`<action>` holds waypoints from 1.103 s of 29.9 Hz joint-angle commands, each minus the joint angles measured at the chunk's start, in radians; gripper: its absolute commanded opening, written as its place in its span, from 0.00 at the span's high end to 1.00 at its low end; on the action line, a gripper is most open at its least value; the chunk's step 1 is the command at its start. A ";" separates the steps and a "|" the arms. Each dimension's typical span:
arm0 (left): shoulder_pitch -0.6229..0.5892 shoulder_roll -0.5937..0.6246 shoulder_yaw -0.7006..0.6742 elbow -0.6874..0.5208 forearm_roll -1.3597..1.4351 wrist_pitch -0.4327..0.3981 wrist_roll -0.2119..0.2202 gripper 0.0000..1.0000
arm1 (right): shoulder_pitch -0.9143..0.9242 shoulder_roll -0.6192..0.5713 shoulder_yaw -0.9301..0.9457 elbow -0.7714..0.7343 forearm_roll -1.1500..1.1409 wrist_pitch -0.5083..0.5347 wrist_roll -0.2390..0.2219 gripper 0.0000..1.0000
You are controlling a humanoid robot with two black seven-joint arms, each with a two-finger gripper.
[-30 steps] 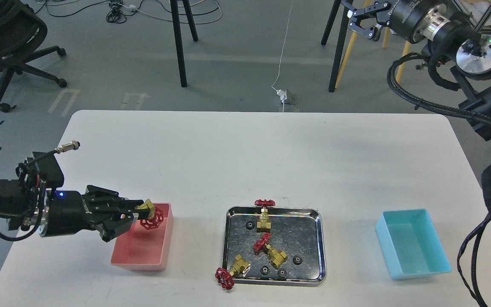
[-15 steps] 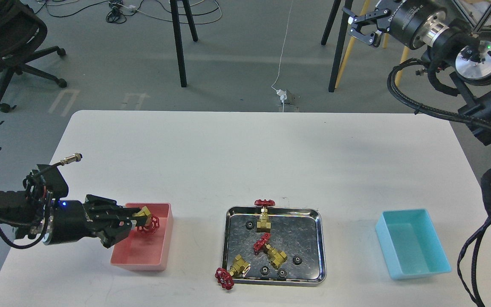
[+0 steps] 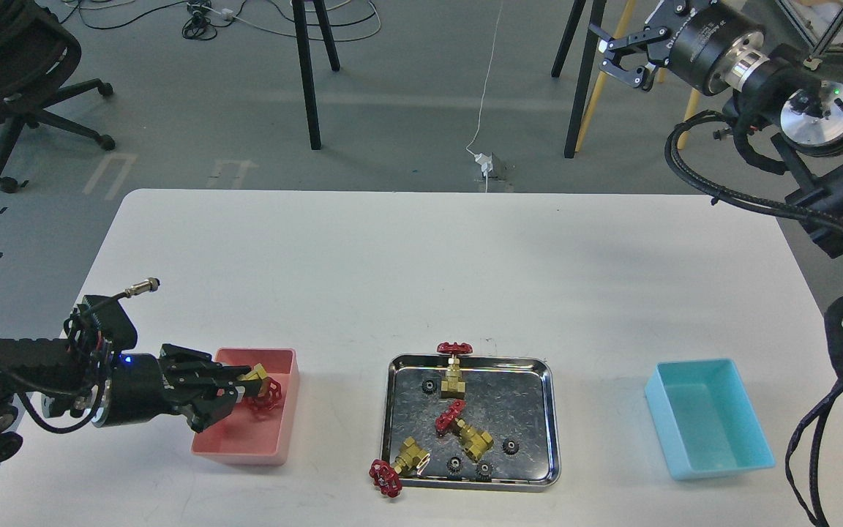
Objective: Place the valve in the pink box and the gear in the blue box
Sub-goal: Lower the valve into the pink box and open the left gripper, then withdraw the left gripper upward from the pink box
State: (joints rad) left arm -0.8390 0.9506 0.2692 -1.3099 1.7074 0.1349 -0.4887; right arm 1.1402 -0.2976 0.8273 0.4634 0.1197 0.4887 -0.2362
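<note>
Head view: left gripper (image 3: 246, 382) pinching valve (image 3: 263, 390) by brass body, red wheel hanging inside pink box (image 3: 286, 410) — positioning for drop. Right gripper (image 3: 623, 55) idling at 1 o'clock off table, fingers spread, holding nothing. Gear (image 3: 511, 446) waiting in tray (image 3: 549, 432); blue box (image 3: 714, 468) sitting at 3 o'clock of tray.

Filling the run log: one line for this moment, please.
left gripper: holds valve over pink box | right gripper: open, raised | blue box: empty
</note>
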 commanded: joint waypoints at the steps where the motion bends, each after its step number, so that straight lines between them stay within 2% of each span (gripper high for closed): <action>1: 0.003 -0.007 0.001 0.008 0.000 0.000 0.000 0.76 | -0.004 0.000 0.001 0.006 0.000 0.000 0.000 0.00; 18: -0.006 0.003 -0.019 0.009 -0.015 -0.001 0.000 0.44 | -0.028 -0.002 -0.011 0.011 -0.002 0.000 0.011 0.00; 25: -0.005 0.057 -0.250 -0.003 -0.181 -0.020 0.000 0.39 | -0.024 -0.029 -0.063 0.116 -0.086 0.000 0.017 0.00; 28: -0.003 0.047 -0.358 -0.023 -0.349 -0.070 0.000 0.37 | 0.045 -0.061 -0.224 0.138 -0.289 0.000 -0.014 0.00; 33: 0.003 -0.035 -0.505 -0.074 -0.722 -0.242 0.000 0.35 | 0.111 -0.092 -0.468 0.243 -0.606 0.000 -0.015 0.00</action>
State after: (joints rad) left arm -0.8395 0.9745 -0.1568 -1.3586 1.2019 -0.0146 -0.4886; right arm 1.2277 -0.3667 0.4740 0.6365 -0.3372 0.4887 -0.2502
